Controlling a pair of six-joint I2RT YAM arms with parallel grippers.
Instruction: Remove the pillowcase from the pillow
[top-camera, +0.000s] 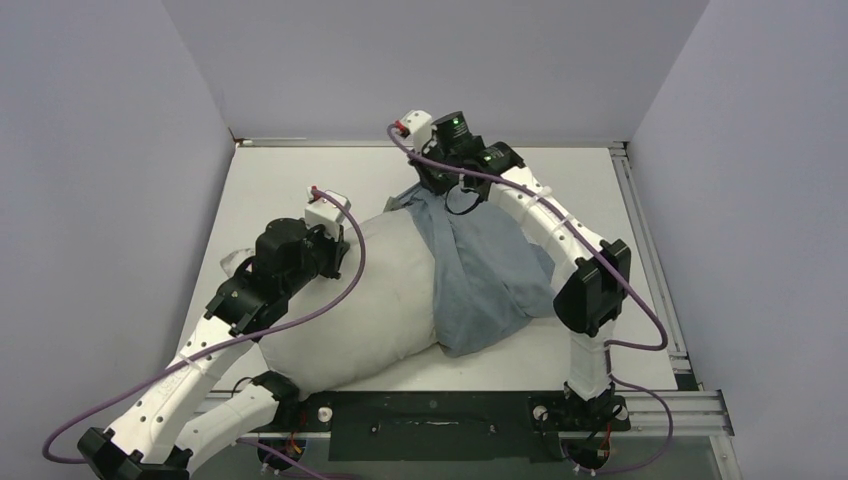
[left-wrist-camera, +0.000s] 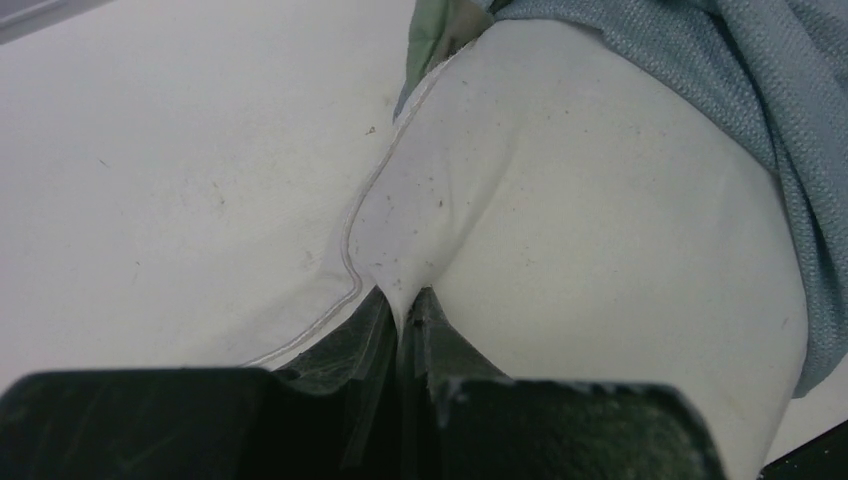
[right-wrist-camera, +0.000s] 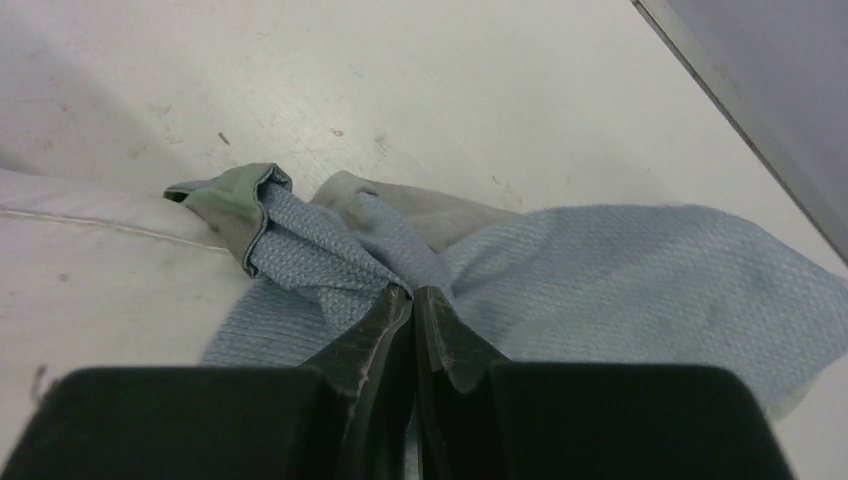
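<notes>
On the tabletop (top-camera: 600, 190), stripping step in hand: left fingers (left-wrist-camera: 372, 335) clamp the pillow (top-camera: 350, 300) seam, right fingers (right-wrist-camera: 378, 322) pinch the pillowcase (top-camera: 490, 270), which covers only the pillow's right end. Next: probably drag cloth rightward, pillow anchored.

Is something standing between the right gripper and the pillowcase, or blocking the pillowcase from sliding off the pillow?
Nothing visible does. The right gripper is shut directly on the pillowcase, and the left gripper is shut on the pillow at its seam. The cloth only covers the pillow's right end.
</notes>
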